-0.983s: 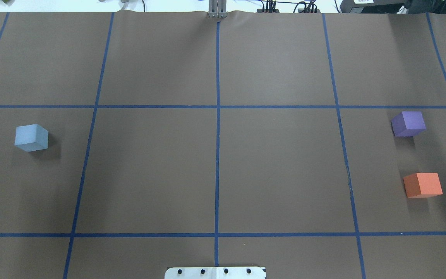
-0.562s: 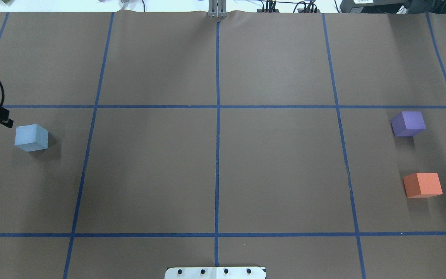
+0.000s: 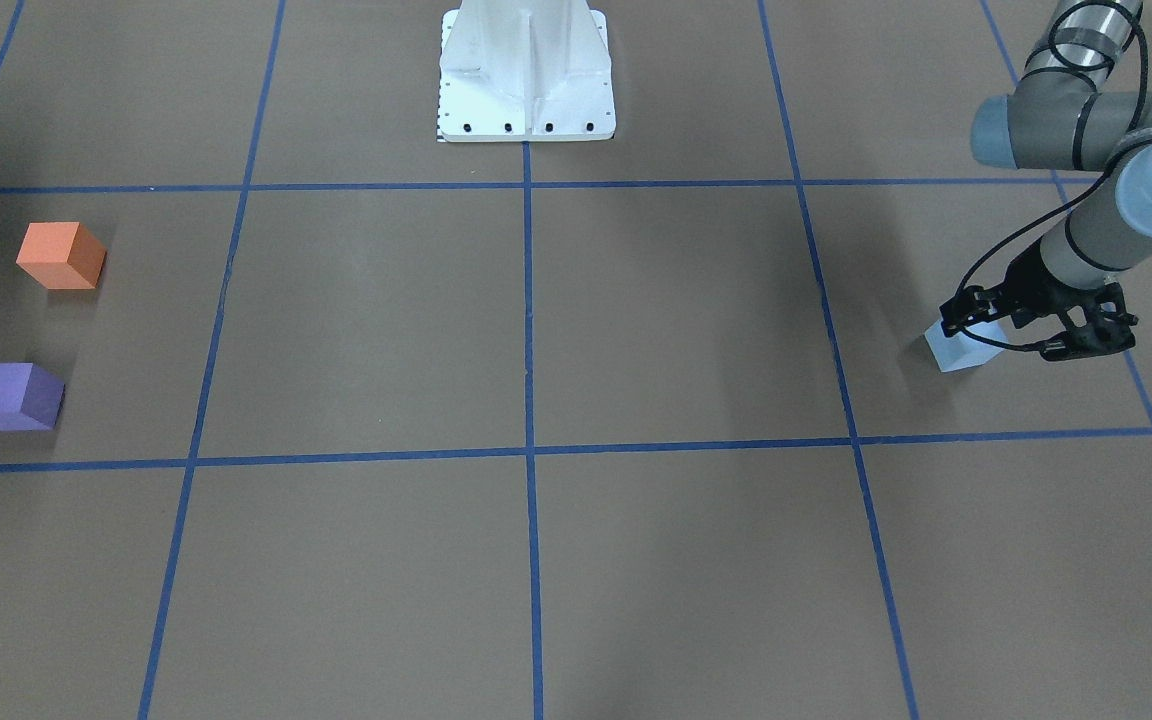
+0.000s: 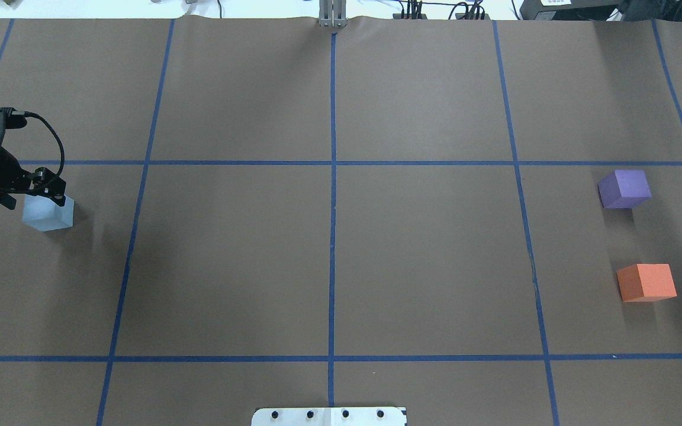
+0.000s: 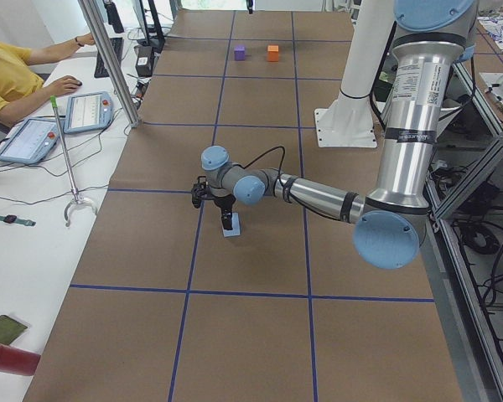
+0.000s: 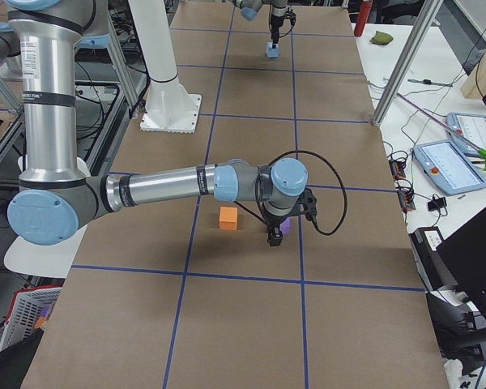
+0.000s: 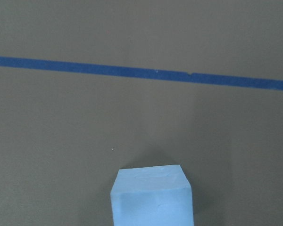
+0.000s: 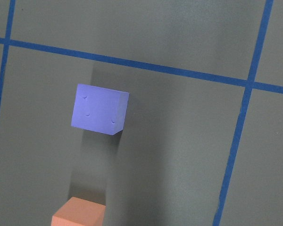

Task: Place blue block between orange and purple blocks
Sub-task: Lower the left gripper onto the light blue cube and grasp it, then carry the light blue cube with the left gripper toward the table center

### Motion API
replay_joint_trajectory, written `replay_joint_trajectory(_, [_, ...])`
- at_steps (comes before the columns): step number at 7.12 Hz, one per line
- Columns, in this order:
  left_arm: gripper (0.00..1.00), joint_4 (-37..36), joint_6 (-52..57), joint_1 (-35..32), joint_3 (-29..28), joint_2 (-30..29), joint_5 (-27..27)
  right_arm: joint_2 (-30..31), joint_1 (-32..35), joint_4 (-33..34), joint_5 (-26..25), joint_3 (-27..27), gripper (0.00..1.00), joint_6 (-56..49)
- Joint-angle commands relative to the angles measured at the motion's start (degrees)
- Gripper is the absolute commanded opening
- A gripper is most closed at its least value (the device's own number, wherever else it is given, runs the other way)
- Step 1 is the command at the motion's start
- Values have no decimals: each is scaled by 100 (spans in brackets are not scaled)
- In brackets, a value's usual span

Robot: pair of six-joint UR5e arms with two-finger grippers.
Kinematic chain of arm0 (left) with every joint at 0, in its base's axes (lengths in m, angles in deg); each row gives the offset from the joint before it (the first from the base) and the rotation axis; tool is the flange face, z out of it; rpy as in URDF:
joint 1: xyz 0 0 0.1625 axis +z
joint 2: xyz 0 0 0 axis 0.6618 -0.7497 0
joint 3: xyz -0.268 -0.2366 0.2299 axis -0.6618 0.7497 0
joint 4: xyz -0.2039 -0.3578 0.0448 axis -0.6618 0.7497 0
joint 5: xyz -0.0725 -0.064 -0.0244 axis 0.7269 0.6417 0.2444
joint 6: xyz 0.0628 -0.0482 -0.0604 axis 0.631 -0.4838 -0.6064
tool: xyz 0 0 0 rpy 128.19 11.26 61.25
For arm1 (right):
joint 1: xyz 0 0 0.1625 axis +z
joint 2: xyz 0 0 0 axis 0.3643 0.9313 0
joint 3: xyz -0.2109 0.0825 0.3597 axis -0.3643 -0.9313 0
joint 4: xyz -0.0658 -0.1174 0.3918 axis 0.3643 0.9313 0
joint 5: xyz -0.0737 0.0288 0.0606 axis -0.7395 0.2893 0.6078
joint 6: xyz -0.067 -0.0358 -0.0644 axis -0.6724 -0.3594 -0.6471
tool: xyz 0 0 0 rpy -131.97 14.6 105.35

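The light blue block (image 4: 50,216) sits at the left of the table; it also shows in the front view (image 3: 958,352) and at the bottom of the left wrist view (image 7: 152,197). My left gripper (image 4: 34,194) is open and hovers over the block's far-left edge without holding it, as the front view (image 3: 1021,335) also shows. The purple block (image 4: 625,188) and orange block (image 4: 647,282) sit apart at the right, with a gap between them. My right gripper (image 6: 274,235) shows at the top edge of the left side view and in the right side view, close above the purple block (image 8: 100,110); I cannot tell its state.
Brown paper with blue tape grid lines (image 4: 333,207) covers the table. The robot's white base plate (image 4: 329,416) is at the near edge. An operator (image 5: 12,71) with tablets sits beyond the far edge.
My left arm has come in from the left edge and moved right, from beside the blue block to over its far-left edge. No block has moved.
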Motion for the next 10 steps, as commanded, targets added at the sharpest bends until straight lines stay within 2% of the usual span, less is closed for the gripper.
replay_joint_trajectory(1, [100,25,27,106,-129,-45,-15,17,-1,0,1,1,100,-1])
replay_joint_trajectory(4, [99,561,-26,290,-577,-89,-252,26,-70,0,1,-8,100,-1])
replay_joint_trajectory(5, [69,561,-26,343,-577,-89,-253,17,-80,0,19,-8,100,-1])
replay_joint_trajectory(6, [1,553,-35,343,-569,-115,-253,26,-80,0,19,-8,100,8])
replay_joint_trajectory(8, [0,326,-44,343,-80,-264,-148,17,-80,0,27,18,100,-1])
replay_joint_trajectory(9, [0,-398,-78,334,-7,-1031,36,17,-80,0,54,36,100,-1])
replay_joint_trajectory(10, [0,-1293,-392,474,20,-1943,3,8,-80,-174,63,19,100,8])
